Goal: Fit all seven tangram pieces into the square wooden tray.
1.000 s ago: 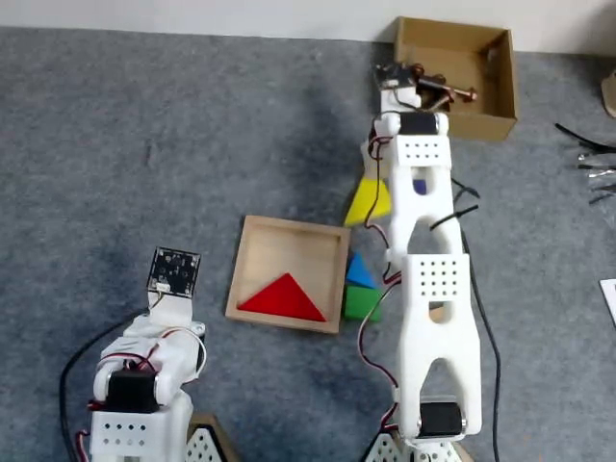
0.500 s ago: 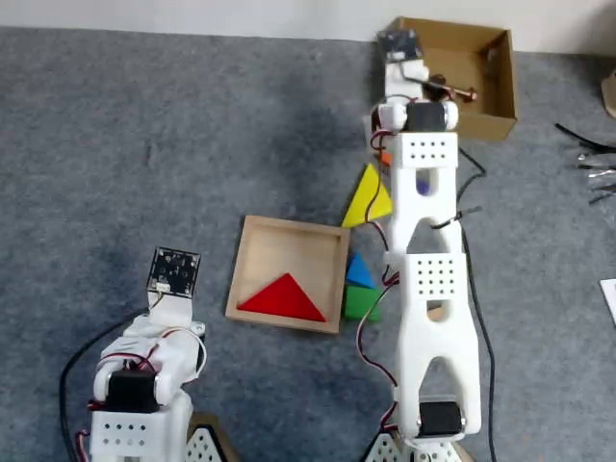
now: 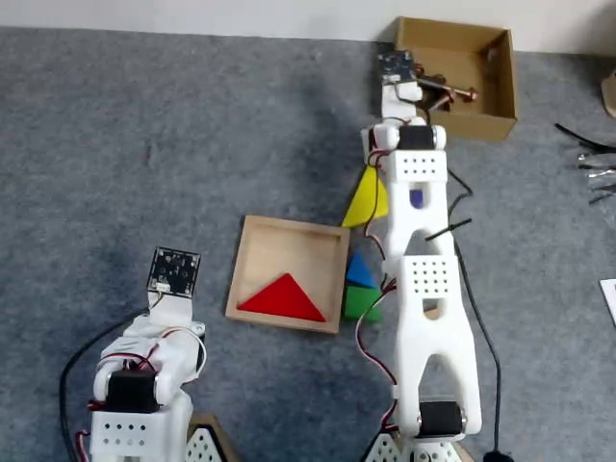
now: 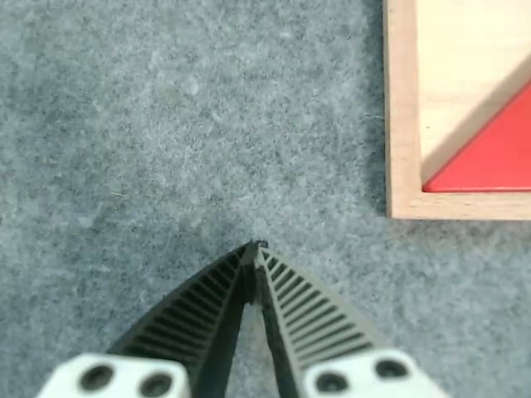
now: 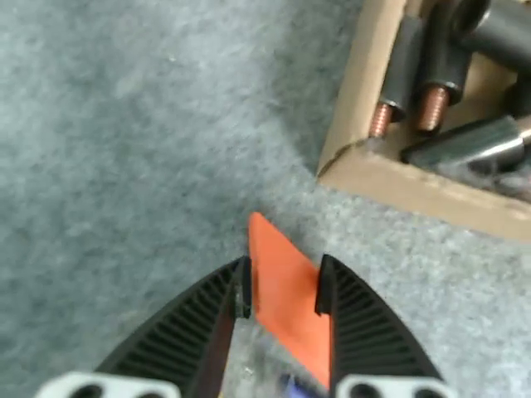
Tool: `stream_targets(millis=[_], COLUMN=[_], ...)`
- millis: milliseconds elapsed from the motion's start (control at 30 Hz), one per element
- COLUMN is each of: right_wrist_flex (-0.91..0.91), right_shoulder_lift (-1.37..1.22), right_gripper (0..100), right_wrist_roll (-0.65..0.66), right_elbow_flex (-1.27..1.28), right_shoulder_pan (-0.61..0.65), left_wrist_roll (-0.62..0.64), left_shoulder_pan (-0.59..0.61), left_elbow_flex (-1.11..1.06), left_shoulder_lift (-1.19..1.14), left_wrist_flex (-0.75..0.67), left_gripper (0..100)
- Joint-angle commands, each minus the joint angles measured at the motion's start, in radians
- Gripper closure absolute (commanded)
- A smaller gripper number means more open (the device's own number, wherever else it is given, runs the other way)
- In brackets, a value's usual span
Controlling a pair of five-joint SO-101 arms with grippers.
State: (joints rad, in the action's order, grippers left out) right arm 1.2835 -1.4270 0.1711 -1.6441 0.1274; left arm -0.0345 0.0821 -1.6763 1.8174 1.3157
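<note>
right pincer [image 5: 282,283] is clamped on the orange piece [image 5: 289,315], one jaw against each long edge, with a pointed corner sticking out past the tips. it sits over the grey bench [image 3: 144,125] just beside the near corner of the cardboard box [image 5: 390,178], which holds metal parts [image 5: 431,83]. left pincer [image 4: 255,249] has its jaws pressed together on nothing and rests low over the bench just outside the wooden tray [image 3: 248,279]. the red triangle [image 3: 284,298] lies flat in the tray against the near rim; the rest of the tray floor is bare wood. judgement: the step in hand is carrying the orange piece to the tray. to do it well, lift straight up before swinging, keep the piece level so it does not twist in a two-edge grip, bring it over the rim with margin, and lower it onto bare wood with one edge parallel to a rim or to the triangle's slope before releasing. edges to mind: the box corner beside the pincer, the tray rim, and the yellow triangle [image 3: 369,200] lying close under the right arm's path. the blue piece [image 3: 359,271] and the green piece [image 3: 361,303] sit outside the tray, against its right rim, so a low pass there risks nudging them. open room lies over the far left of the bench and above the tray's far half.
</note>
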Motion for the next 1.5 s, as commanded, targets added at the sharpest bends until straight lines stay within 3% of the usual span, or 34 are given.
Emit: stream_targets(millis=[0, 733, 900, 1200, 1467], right_wrist_flex=[0.019, 0.458, 0.473, 0.472, 0.472], right_shoulder_lift=[0.005, 0.002, 0.004, 0.042, 0.097], right_gripper=[86.8, 86.8, 86.8, 86.9, 95.7], right_wrist_roll=[-0.008, 0.002, 0.074, 0.083, 0.084], right_elbow_flex=[-0.079, -0.087, -0.087, -0.088, -0.088], right_shoulder_pan=[-0.021, -0.008, -0.008, -0.012, -0.012], left_wrist_roll=[-0.009, -0.009, -0.009, -0.009, -0.009], left_shoulder_pan=[0.01, 0.01, 0.01, 0.01, 0.01], left_elbow_flex=[-0.019, -0.019, -0.019, -0.019, -0.019], left_shoulder_lift=[0.005, 0.005, 0.005, 0.005, 0.005], left_wrist_flex=[0.003, 0.003, 0.003, 0.003, 0.003], left_gripper=[99, 99, 99, 99, 99])
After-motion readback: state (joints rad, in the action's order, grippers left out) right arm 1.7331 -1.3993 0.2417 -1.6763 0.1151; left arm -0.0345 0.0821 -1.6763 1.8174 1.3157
